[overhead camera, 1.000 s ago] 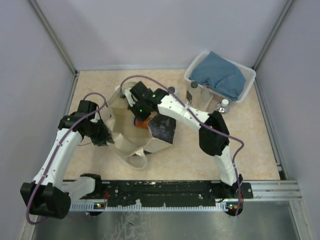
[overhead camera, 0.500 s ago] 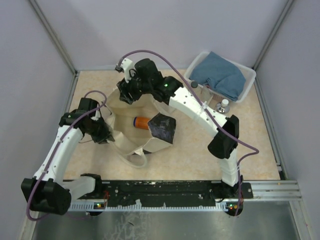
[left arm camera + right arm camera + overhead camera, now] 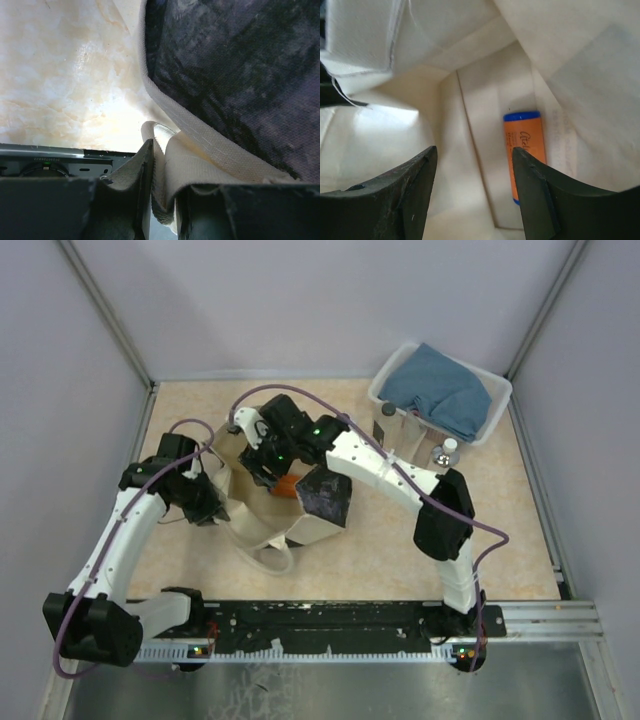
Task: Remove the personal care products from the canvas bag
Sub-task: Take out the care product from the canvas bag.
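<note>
The canvas bag (image 3: 262, 525) lies open in the middle of the table, its dark printed panel (image 3: 326, 496) turned to the right. A blue-and-orange bottle (image 3: 526, 145) lies on its side on the bag's floor (image 3: 288, 486). My right gripper (image 3: 474, 152) hangs open inside the bag's mouth (image 3: 268, 466); the bottle sits just beyond its right finger, untouched. My left gripper (image 3: 163, 192) is shut on a fold of the bag's cream rim (image 3: 200, 160) at the bag's left side (image 3: 207, 504). A white-capped clear grey bottle (image 3: 449, 449) stands on the table by the basket.
A white plastic basket (image 3: 392, 376) holding a blue cloth (image 3: 440, 395) stands at the back right, with a dark-capped bottle (image 3: 388, 412) against its near-left side. The bag's strap (image 3: 268, 558) loops toward the near edge. Grey walls close in the table.
My right gripper lifted out toward the bag's back-left, then came back down into the mouth, and its jaws went from shut to open. The left gripper kept its hold on the rim.
</note>
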